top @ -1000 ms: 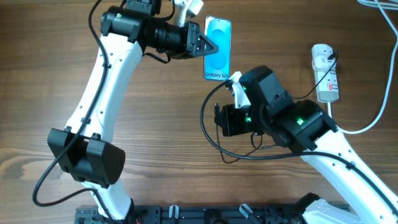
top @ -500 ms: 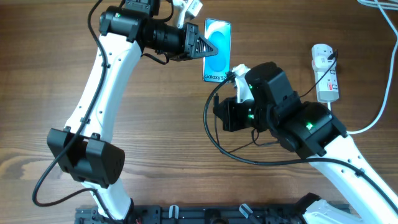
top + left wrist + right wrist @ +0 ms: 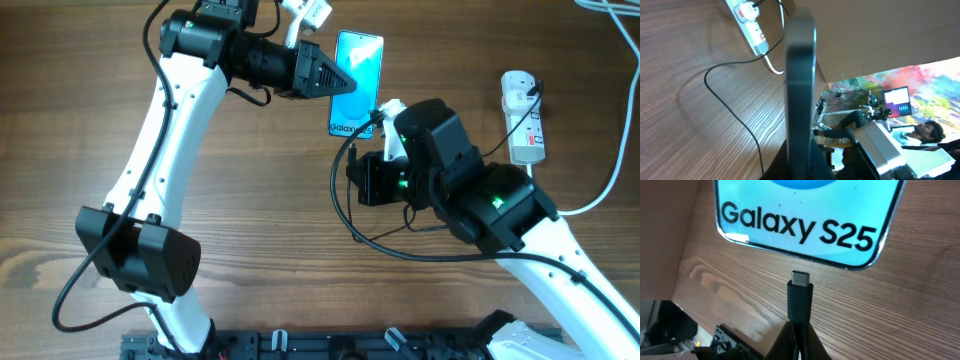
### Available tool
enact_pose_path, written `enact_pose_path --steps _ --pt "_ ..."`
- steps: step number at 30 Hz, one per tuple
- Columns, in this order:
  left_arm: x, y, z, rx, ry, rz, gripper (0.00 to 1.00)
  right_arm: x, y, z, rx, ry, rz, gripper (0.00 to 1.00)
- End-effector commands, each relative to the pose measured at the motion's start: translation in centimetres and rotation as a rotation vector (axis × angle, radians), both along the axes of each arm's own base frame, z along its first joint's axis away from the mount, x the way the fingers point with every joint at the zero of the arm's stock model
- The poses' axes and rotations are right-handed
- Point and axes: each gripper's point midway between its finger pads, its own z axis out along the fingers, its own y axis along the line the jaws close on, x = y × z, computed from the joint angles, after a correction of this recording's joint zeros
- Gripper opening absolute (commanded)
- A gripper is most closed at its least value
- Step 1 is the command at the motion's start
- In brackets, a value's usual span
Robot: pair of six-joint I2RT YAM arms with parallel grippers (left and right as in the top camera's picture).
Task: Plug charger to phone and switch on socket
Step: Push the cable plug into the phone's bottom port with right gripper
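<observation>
Plugging-in step: left claw [image 3: 337, 79] clenched on the phone [image 3: 362, 58], right claw [image 3: 797, 340] clenched on the charger [image 3: 800, 299], tip just short of the phone's bottom edge; next, probably align and push in

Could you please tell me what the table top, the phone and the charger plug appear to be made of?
The table top looks like brown wood or a wood-look laminate, matt, with visible grain lines. The phone has a glossy face, probably glass, inside a smooth dark rim, though it could be a printed dummy. The charger plug seems to be matt black plastic with a bare silvery metal tip.
</observation>
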Motion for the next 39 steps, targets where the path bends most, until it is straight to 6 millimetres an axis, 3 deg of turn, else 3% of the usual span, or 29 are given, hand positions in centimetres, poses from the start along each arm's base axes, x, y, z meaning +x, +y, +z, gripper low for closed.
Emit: enact_pose_path --steps 1,25,33,39 --pt "-0.4 0.1 1.7 -0.023 -0.067 -0.015 0.04 0.4 0.0 1.4 0.022 -0.036 -0.021 0.04" --pt "-0.8 -0.1 2.1 -0.049 -0.049 -0.027 0.04 0.9 0.6 1.0 0.003 -0.061 0.021 0.04" --pt "-0.8 -0.1 2.1 -0.047 -0.027 -0.018 0.04 1.3 0.9 -0.1 -0.014 -0.035 0.024 0.04" --pt "0.0 0.3 1.1 0.020 -0.053 0.017 0.04 1.2 0.9 0.0 -0.010 -0.036 0.027 0.04"
